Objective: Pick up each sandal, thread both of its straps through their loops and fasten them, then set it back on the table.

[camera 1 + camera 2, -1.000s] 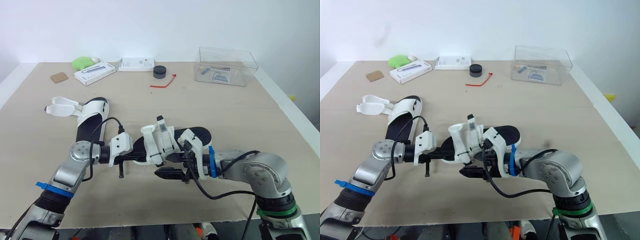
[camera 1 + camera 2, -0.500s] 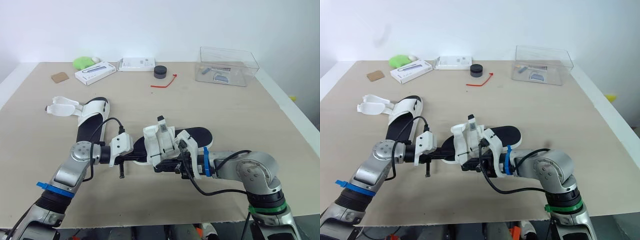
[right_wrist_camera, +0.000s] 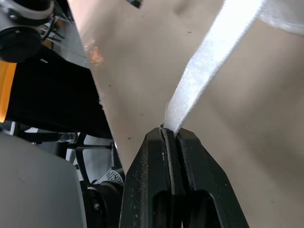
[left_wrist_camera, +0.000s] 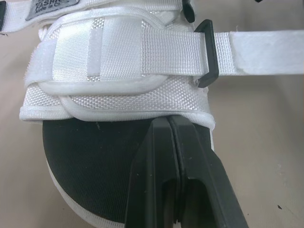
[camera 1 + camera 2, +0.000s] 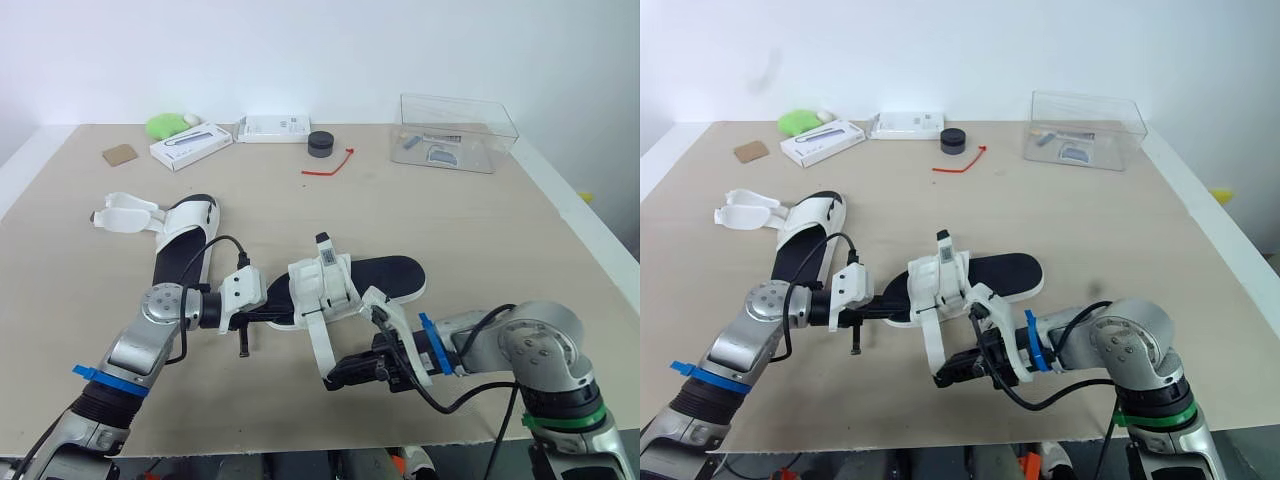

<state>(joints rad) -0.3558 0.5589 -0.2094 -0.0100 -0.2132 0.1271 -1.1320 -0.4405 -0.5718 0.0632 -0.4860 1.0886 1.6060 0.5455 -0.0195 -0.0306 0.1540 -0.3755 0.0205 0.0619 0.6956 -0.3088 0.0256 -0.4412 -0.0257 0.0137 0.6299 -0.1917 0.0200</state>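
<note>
My left hand [image 5: 268, 316] is clenched on the end of the sandal [image 5: 372, 276], bracing it near the middle of the desk's [image 5: 480, 220] front edge. My right hand [image 5: 333, 380] pinches the strap [image 5: 318, 345] end, already through its black loop [image 4: 207, 52], drawing it taut towards that edge, ready to fold back and fasten.

Looks like a robotics lab bench: bare beige table [image 5: 480, 220] against a blank white wall [image 5: 300, 50], with a clear plastic parts box [image 5: 455, 132], white carton [image 5: 190, 146], black puck [image 5: 320, 144] and loose red tie [image 5: 330, 165] along the far edge.
</note>
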